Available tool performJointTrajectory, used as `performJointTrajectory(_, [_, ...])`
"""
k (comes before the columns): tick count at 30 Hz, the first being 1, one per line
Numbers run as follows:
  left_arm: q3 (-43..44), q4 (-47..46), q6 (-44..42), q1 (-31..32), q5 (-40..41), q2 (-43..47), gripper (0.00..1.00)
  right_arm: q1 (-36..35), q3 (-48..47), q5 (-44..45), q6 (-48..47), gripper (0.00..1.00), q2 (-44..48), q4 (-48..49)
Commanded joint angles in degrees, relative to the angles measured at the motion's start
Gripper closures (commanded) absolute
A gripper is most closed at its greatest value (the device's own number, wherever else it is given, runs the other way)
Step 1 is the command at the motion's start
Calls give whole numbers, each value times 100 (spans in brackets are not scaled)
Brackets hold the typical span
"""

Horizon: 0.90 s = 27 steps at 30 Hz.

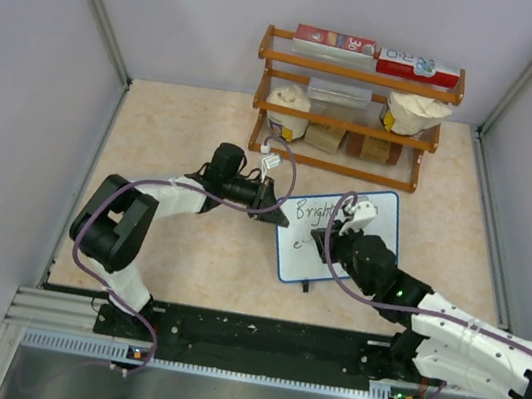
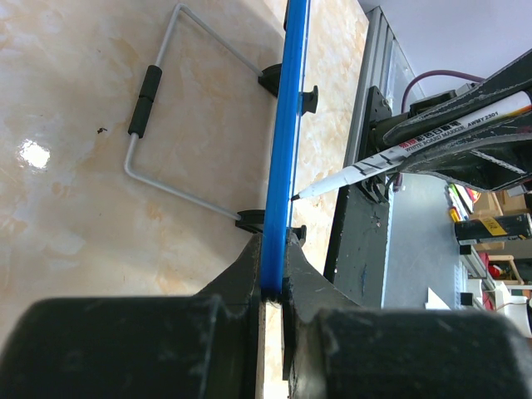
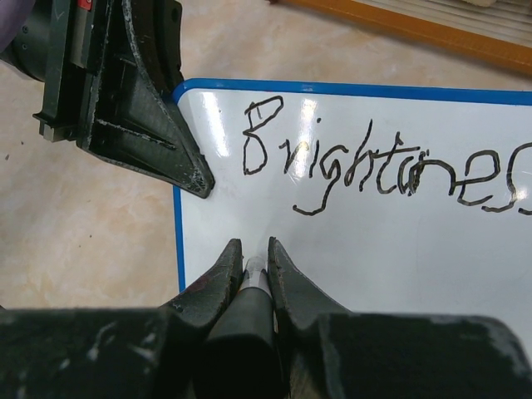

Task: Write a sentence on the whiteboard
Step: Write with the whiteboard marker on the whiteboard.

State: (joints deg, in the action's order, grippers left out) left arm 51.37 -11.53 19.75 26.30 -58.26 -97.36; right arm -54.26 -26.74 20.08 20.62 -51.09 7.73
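The whiteboard (image 1: 369, 221) stands tilted on the table right of centre, white with a blue rim (image 2: 287, 125). My left gripper (image 2: 274, 274) is shut on its left edge, also seen from above (image 1: 273, 209). The sentence (image 3: 374, 166) reads "Brightnes" in black along the board's top (image 1: 310, 210); a small mark sits lower left (image 1: 291, 247). My right gripper (image 3: 253, 253) is shut on a white board marker (image 3: 249, 291) and hovers over the board's lower left (image 1: 325, 241). The marker (image 2: 399, 150) slants down with its tip at the board's face. The right arm hides the board's lower right.
A wooden rack (image 1: 354, 133) with boxes and bags stands behind the board. The board's wire stand (image 2: 166, 108) is folded out behind it. Grey walls close in both sides, and a metal rail (image 1: 224, 335) runs along the near edge.
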Motion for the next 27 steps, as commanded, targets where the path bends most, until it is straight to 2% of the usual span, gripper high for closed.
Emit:
performJointTrajectory(1, [-84,353,-806,103,913,-196,100,-14,-262,31,3,100,-6,308])
performJointTrajectory(27, [-84,371,-806,103,913,-178,100,-14,55,23,249,100,91,-104])
